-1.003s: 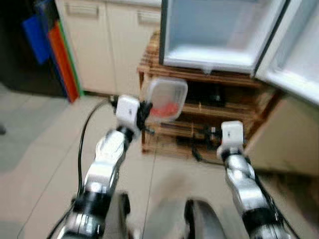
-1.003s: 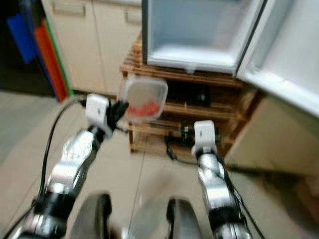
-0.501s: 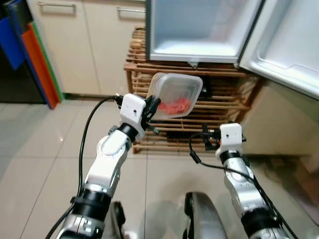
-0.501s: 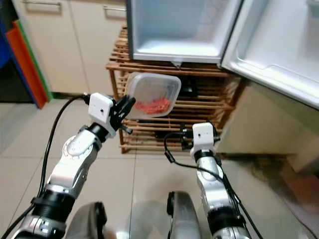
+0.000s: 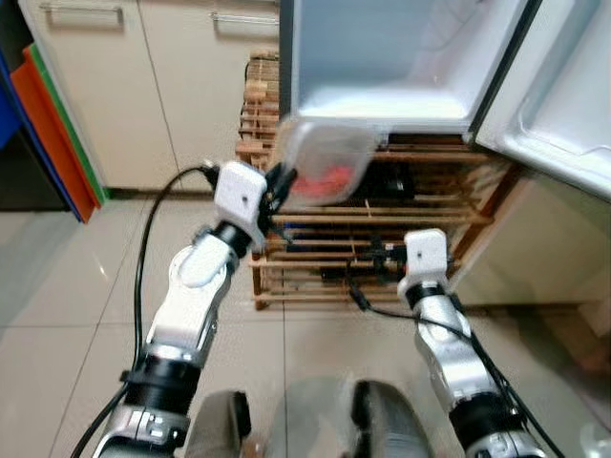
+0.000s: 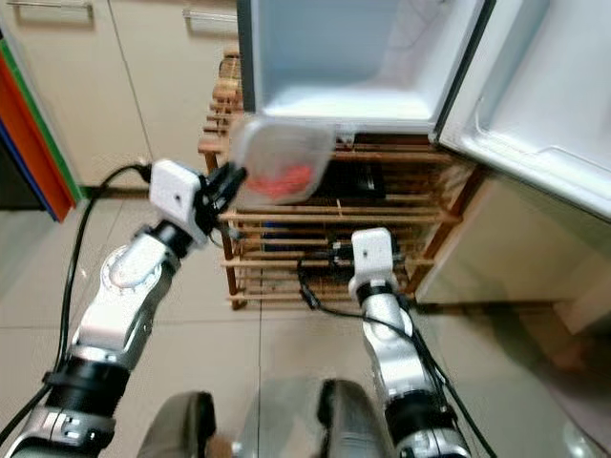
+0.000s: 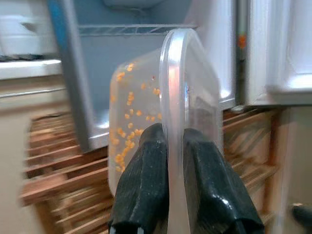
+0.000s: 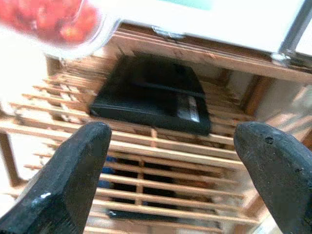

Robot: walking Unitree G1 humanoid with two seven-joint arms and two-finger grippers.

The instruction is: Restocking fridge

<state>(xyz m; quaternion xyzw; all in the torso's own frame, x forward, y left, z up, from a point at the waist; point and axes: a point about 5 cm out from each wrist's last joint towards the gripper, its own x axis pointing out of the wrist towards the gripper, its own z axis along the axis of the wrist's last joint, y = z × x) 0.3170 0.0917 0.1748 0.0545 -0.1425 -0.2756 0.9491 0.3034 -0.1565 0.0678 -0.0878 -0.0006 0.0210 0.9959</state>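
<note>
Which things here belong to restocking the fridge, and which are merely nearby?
Belong to the job:
- clear food container, held by the left gripper
- open fridge
- right gripper, open

Merely nearby:
- wooden rack
- black box on it
- cream cabinets

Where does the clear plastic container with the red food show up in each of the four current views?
Left eye view: container upper centre, held up by the left gripper before the open fridge.
Right eye view: upper centre-left, same pose.
Left wrist view: centre, rim pinched between the fingers.
Right wrist view: one corner, blurred.
Shared landmark: wooden slatted rack under the fridge.
</note>
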